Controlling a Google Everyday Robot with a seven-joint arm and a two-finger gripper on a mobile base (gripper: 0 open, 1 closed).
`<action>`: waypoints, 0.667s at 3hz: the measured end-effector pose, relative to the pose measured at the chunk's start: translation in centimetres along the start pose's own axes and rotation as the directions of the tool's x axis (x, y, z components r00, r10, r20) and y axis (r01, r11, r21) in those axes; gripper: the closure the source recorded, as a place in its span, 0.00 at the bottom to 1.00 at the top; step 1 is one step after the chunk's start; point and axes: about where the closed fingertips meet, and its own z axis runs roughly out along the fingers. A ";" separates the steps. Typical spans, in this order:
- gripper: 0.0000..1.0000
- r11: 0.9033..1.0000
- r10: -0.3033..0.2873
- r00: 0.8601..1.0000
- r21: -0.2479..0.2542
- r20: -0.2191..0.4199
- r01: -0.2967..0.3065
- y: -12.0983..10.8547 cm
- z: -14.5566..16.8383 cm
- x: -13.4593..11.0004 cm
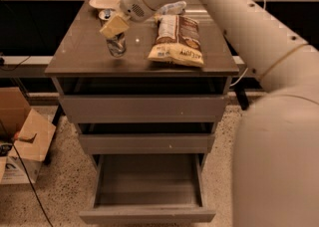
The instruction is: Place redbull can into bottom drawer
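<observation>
The tool (113, 26) hangs at the top of the redbull can (116, 47), which is held lifted above the left part of the bench (79, 56), near the chip bag (177, 39) and in front of a white plate (102, 2); the tool is clamped on the can; the bottom drawer (147, 215) stands pulled out below, under the two shallower drawers; the likely risks come from the high hold – a grip near the rim of so slim a can may let it swing or slip on the way; a sideways nudge could knock it against the bag; on the descent the can might strike the bench edge or an upper drawer front – and a release from too high would leave it rolling in the deep box
</observation>
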 end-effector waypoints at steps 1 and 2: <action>1.00 1.000 -0.004 0.999 -0.007 -0.053 0.004 4.4 -4.2 1.4; 1.00 1.000 0.001 0.995 0.006 -0.097 0.000 9.7 -9.1 2.5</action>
